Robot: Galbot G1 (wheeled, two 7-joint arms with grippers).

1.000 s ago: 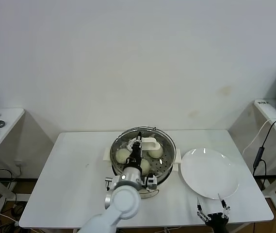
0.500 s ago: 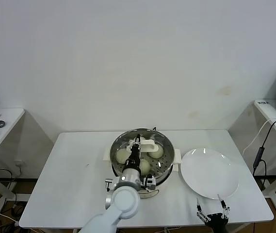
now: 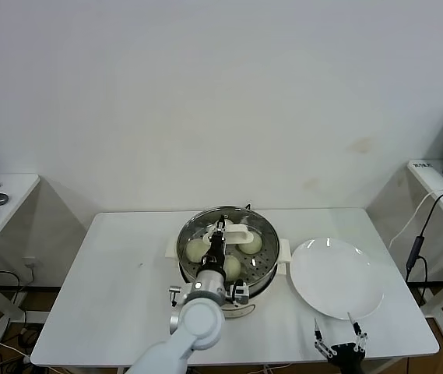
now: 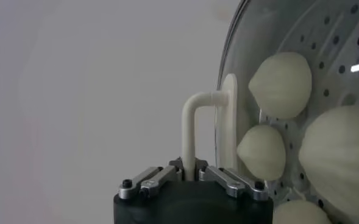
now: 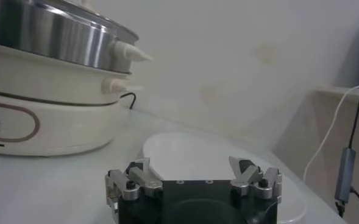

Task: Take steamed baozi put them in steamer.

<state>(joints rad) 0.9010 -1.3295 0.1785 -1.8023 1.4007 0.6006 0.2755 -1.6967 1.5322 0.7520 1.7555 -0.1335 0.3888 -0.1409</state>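
The steamer (image 3: pixel 265 265) stands mid-table with several cream-white baozi (image 3: pixel 197 249) on its perforated tray. My left gripper (image 3: pixel 219 236) is shut on the white handle (image 3: pixel 239 231) of the round glass lid, which lies over the steamer; I cannot tell if it rests on the rim. In the left wrist view the gripper (image 4: pixel 191 174) clamps the handle's post (image 4: pixel 189 131), and baozi (image 4: pixel 281 84) show through the glass. My right gripper (image 3: pixel 339 343) is open and empty at the table's front edge; it also shows in the right wrist view (image 5: pixel 194 178).
A flat white plate (image 3: pixel 335 277) lies right of the steamer, bare, and shows just ahead of the right gripper in the right wrist view (image 5: pixel 216 152). The steamer's cream base (image 5: pixel 45 115) stands to the left of it. Side desks flank the table.
Almost nothing. My left gripper keeps its hold on the lid handle over the steamer, and the arm shifts only slightly. The right gripper stays at the front edge.
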